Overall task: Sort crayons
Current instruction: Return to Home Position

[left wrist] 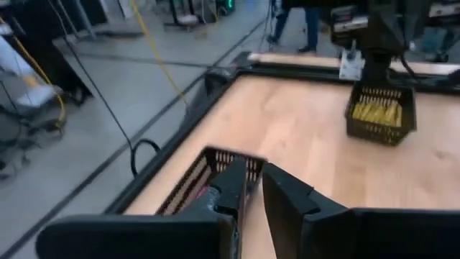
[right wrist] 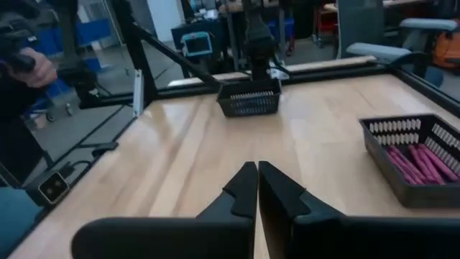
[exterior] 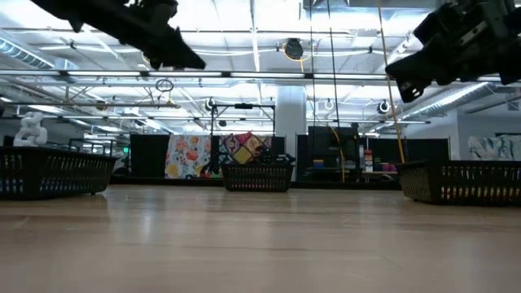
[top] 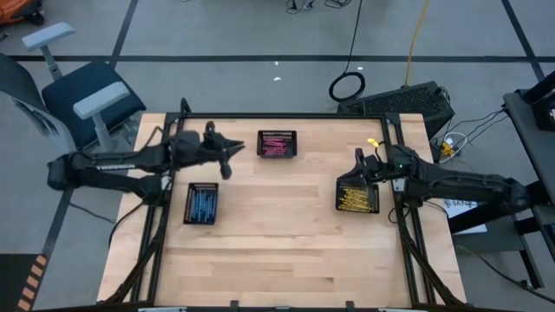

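Three small black mesh baskets stand on the wooden table. One holds pink crayons (top: pixel 277 145), one blue crayons (top: pixel 202 204), one yellow crayons (top: pixel 356 198). My left gripper (top: pixel 229 159) hovers between the pink and blue baskets, empty, its fingers a narrow gap apart (left wrist: pixel 254 176). My right gripper (top: pixel 359 165) hovers just beyond the yellow basket's far side, shut and empty (right wrist: pixel 257 180). In the low view both grippers are high above the tabletop, the left (exterior: pixel 175 49) and the right (exterior: pixel 411 77).
A black frame (top: pixel 286 116) runs along the table's far and side edges. The bare wooden top (top: pixel 277 243) stretches between the baskets and toward the near edge. A chair (top: pixel 82 100) stands off the far left corner. A person's hand (right wrist: pixel 32 68) shows beyond the table.
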Controlling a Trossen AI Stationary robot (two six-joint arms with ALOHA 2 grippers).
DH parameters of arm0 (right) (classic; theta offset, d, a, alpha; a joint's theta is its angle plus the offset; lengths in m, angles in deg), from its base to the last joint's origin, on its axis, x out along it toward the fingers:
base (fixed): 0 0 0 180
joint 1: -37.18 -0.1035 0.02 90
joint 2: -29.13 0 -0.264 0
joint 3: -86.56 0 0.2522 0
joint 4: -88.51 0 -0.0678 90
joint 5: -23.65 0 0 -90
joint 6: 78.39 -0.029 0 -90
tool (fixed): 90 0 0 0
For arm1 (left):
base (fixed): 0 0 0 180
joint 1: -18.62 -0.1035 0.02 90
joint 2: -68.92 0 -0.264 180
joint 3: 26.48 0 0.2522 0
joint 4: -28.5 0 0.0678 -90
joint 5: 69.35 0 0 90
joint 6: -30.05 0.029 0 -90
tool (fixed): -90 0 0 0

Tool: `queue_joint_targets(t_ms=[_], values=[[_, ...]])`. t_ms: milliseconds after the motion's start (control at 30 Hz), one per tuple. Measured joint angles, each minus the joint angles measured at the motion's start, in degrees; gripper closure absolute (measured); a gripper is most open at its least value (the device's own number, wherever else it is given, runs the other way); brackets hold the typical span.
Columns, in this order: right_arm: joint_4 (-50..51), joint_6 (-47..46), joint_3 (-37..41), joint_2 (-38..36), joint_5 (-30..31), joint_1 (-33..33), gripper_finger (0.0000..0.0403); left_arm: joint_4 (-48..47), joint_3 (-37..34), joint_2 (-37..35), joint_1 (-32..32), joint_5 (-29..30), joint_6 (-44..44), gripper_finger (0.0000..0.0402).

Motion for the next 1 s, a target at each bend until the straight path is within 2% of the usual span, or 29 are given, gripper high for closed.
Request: queue_joint_targets(t_ms=[167,233,300,433,600,767,1000], values=[[3.0,1.0,-0.2,-3.6,-6.2,4.2,0.0403,-8.2,-2.0,-7.0,-3.5,-7.4,-1.6,0.0362],[3.9,3.4,0.1,-5.0,-9.7,5.1,0.0403,-6.8,-5.6,-11.5,-3.4,-9.2,-2.0,0.0365],[0.7,4.4,2.2,-6.0,-12.6,5.7,0.0403,-3.4,-10.8,-16.3,-3.4,-9.7,-2.9,0.0366],[-5.9,0.0,6.0,-7.1,-14.3,6.8,0.0403,3.0,-19.9,-26.5,-3.5,-9.5,-5.9,0.0366],[-1.1,-3.7,6.2,-11.0,-20.1,9.6,0.0403,-6.8,-21.6,-40.3,-3.5,-7.0,-7.2,0.0366],[0.5,-3.8,7.2,-15.2,-19.7,11.5,0.0403,-16.2,-21.6,-52.6,-3.5,-6.9,-7.6,0.0366],[-8.0,-10.0,12.9,-17.3,-19.9,12.2,0.0403,-13.9,-23.7,-53.8,-3.5,-11.3,-9.3,0.0366]])
